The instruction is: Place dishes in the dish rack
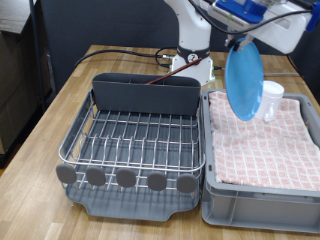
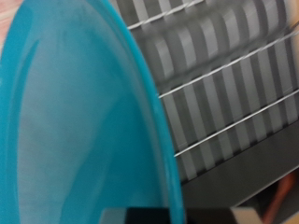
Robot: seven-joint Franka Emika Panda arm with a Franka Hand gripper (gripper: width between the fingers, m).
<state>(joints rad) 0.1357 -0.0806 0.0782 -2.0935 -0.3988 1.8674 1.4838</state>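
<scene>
You have the wooden surface point(image 1: 40, 120) spread below the gripper, and on it, down and toward the exterior view's left of the gripper, stands the dish rack point(image 1: 135, 140), its wire grid point(image 2: 220, 84) bare and its tall grey back compartment point(image 1: 145, 95) at the far end. Directly beneath the gripper sits the grey bin point(image 1: 260, 205) lined with the pink checkered cloth point(image 1: 265, 140). Your gripper point(image 1: 238, 42) is up near the exterior view's top right, and the blue plate point(image 1: 245, 82) hangs from it on edge, lifted clear of the cloth; in the wrist view the plate point(image 2: 75, 121) fills most of the picture with the rack wires behind it. The fingers are almost closed, with the plate's rim pinched between them. The white mug point(image 1: 271, 98) stands on the cloth just beside the plate's lower edge, below the gripper.
</scene>
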